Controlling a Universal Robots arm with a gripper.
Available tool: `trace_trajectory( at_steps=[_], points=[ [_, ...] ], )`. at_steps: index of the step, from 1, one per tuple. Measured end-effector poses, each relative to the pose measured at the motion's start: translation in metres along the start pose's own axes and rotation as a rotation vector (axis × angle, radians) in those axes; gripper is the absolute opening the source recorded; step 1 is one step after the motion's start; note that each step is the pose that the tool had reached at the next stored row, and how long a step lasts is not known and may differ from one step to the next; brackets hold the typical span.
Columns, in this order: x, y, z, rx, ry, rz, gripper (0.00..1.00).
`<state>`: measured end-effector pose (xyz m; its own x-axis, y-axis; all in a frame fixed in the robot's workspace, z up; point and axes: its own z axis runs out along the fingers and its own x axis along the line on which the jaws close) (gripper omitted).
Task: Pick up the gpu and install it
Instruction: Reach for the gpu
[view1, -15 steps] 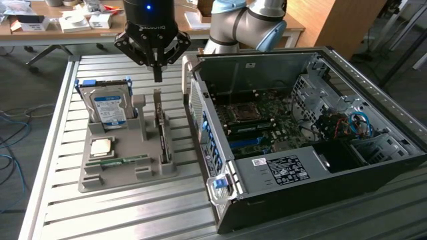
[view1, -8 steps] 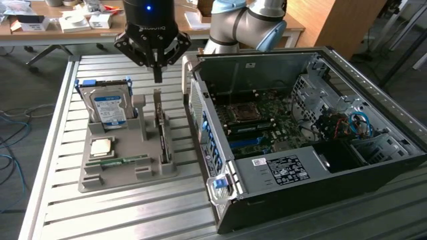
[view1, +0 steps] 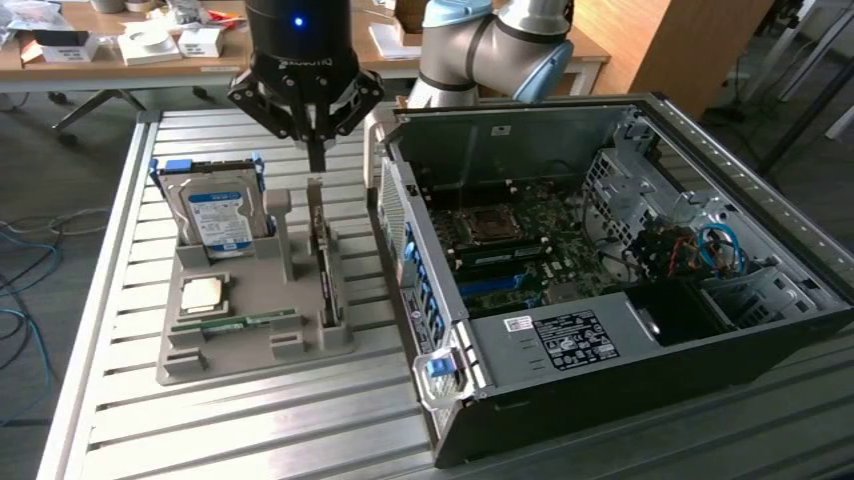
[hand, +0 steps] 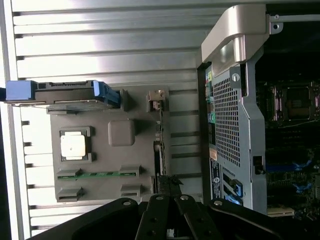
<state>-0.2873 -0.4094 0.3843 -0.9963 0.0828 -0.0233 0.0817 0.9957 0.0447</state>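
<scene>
Tray (view1: 220, 355) on the exterior view's left holds a hard drive (view1: 220, 215) upright, a square chip (view1: 204, 292) lying flat and a green memory stick (view1: 247, 321) standing on its long edge, then the gpu (view1: 326, 270) standing on edge in its slot. Just above the gpu's bracket end hangs the gripper (view1: 318, 160), jaws pressed together with nothing between them. Farther right sits the open computer case (view1: 507, 135).

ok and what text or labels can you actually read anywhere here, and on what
Nothing is clear enough to quote.
Blue-white label on the hard drive: print too small to read.
White sticker on the computer case: print and symbols too small to read.
Pale marking on the housing of the gripper: too blurred to read.
White boxes in the background: nothing legible.
</scene>
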Motion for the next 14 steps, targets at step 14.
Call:
trace_trajectory(
  at_steps=[14],
  points=[
    [0.0003,-0.0092,-0.0003,0.0000,-0.0001,0.000,0.11]
  ],
)
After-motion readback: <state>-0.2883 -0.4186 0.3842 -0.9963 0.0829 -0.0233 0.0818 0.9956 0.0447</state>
